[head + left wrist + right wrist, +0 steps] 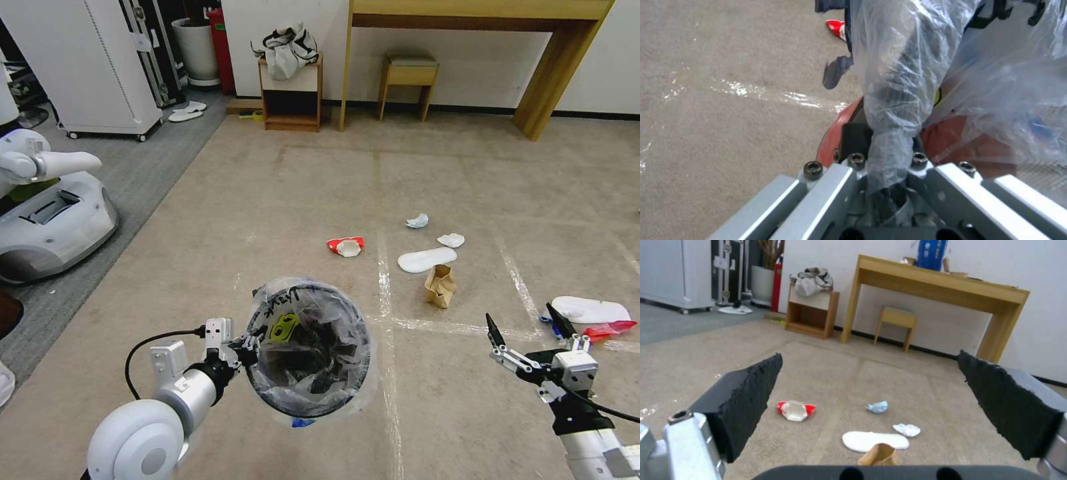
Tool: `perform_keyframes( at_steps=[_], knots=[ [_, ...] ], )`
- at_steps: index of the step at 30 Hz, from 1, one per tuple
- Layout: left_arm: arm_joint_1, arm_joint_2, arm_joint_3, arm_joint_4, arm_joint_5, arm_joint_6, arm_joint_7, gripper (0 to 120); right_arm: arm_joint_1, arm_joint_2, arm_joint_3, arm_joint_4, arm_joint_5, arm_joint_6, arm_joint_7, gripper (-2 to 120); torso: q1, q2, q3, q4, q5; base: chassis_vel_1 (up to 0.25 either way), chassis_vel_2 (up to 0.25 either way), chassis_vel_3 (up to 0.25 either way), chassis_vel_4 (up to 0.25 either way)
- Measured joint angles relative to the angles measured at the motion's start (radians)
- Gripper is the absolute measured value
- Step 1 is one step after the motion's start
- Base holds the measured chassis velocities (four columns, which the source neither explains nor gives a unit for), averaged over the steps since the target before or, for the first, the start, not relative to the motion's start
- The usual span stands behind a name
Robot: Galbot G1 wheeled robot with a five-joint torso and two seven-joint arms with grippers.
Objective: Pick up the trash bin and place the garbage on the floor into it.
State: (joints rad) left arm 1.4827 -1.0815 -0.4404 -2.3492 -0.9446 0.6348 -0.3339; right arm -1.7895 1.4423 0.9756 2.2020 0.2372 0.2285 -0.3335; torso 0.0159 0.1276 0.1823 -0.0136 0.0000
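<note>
Holding one trash bin, left gripper clamped.

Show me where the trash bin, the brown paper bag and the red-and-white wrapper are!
trash bin (308,407), head view, on its front rim.
brown paper bag (440,287), head view, on its crumpled side.
red-and-white wrapper (346,246), head view, on its middle.

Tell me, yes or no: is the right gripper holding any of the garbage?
No. The right gripper has its jaws wide apart and empty, with the brown paper bag lying on the carpet beyond them.
</note>
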Motion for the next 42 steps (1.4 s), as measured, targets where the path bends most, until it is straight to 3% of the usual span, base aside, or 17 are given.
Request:
perform_keyframes(
  at_steps=[42],
  knots=[
    [0.014,-0.007,-0.015,-0.003,0.018,-0.005,0.012,1,0.002,0.007,-0.012,-0.007,0.004,0.017,-0.014,100,0.000,0.000,0.000,0.0000,-0.0001,-0.034,0.034,0.034,-0.035]
  ],
)
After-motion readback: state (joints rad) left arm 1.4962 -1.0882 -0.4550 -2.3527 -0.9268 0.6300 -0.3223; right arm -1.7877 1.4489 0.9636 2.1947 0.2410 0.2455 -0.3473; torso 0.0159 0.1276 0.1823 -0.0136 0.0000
